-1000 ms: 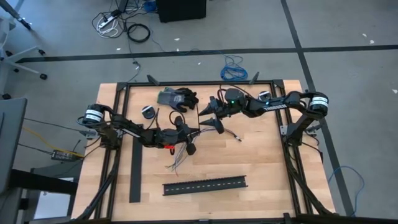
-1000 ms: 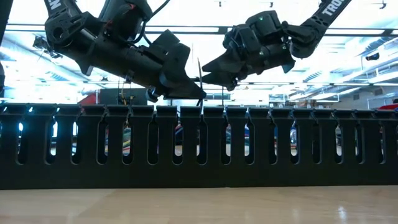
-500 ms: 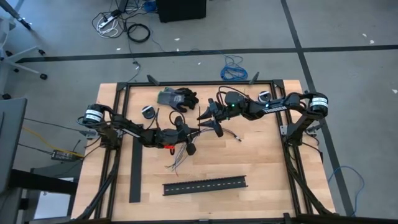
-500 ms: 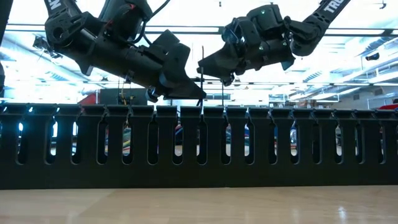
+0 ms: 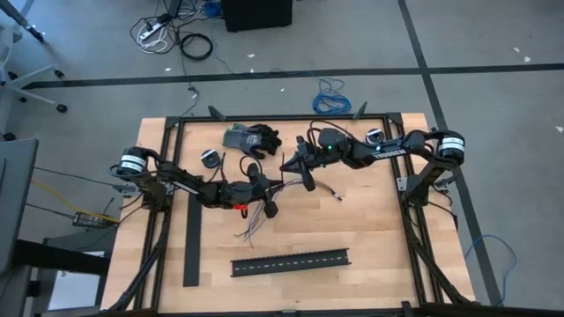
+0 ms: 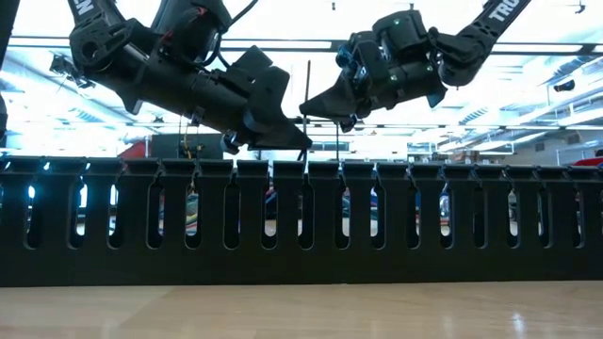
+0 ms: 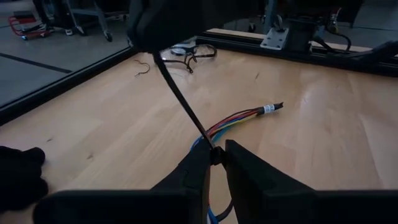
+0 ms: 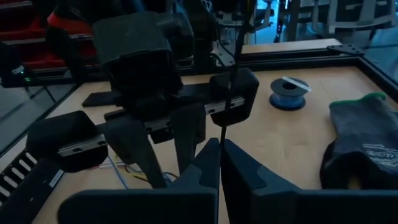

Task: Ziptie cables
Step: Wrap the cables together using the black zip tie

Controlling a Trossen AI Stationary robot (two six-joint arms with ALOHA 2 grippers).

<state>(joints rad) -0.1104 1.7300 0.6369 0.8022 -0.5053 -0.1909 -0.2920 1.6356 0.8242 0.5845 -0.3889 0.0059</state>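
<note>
A: Left gripper (image 5: 280,187)?
B: Above mid-table, fingers (image 7: 193,171) pressed together on the zip tie (image 7: 180,99) at its head, the cables just beneath them.

A: Cables, position?
B: One bound end sticking out past the left fingertips, clear of the table (image 5: 370,229); splayed loose ends hanging below and behind those fingers, toward the slotted channel (image 5: 291,261).

A: Zip tie?
B: Thin black strap, running up from between the left fingers straight into the right fingers (image 8: 205,163).

A: Right gripper (image 5: 284,167)?
B: Just beyond the left fingertips, nearly tip to tip; fingers closed tight, clamped on the strap's free end.

A: Other items?
B: Grey-and-black glove (image 5: 251,139) behind the right fingers, at the table's far edge. Small blue spool (image 8: 288,93) beside it. Black flat bar (image 5: 192,239) well to the left of the left fingers. Coiled blue cable (image 5: 330,99) on the floor beyond the table.
</note>
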